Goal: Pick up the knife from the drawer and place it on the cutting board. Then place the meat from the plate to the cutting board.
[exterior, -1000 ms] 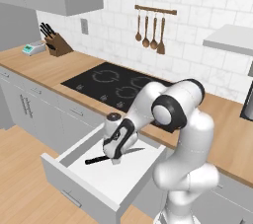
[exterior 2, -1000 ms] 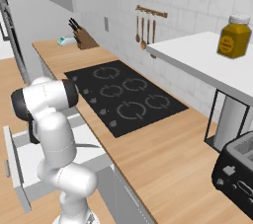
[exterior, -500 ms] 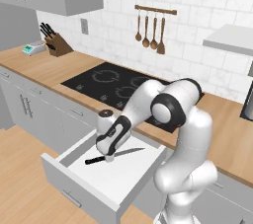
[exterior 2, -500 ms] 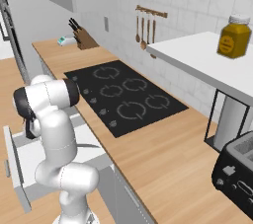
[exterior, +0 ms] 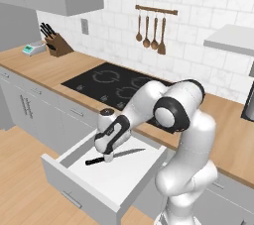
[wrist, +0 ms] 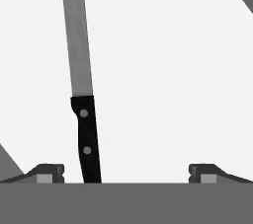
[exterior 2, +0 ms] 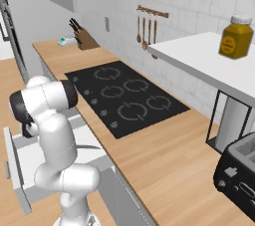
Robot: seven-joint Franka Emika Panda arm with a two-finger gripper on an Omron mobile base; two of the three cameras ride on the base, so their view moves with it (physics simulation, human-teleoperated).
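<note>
The drawer (exterior: 79, 189) stands pulled out below the counter, white inside. In it lies the knife (exterior: 115, 156), black handle to the left and grey blade to the right. My gripper (exterior: 106, 158) hangs open just over the handle, fingers straddling it. In the hand view the knife (wrist: 85, 129) runs upward from between the fingertips (wrist: 49, 172), nearer the left one, and my gripper (wrist: 126, 173) holds nothing. From the right, the drawer (exterior 2: 14, 163) shows behind my arm. The cutting board, the plate and the meat are out of view.
A black cooktop (exterior: 119, 87) is set in the wooden counter behind the drawer. A knife block (exterior: 58, 44) stands far left, and utensils (exterior: 151, 28) hang on the wall. A toaster (exterior 2: 241, 175) and a yellow jar (exterior 2: 235, 38) are to the right.
The hand has shifted left, closer to the knife's handle. The jaws stay open and the knife has not moved.
</note>
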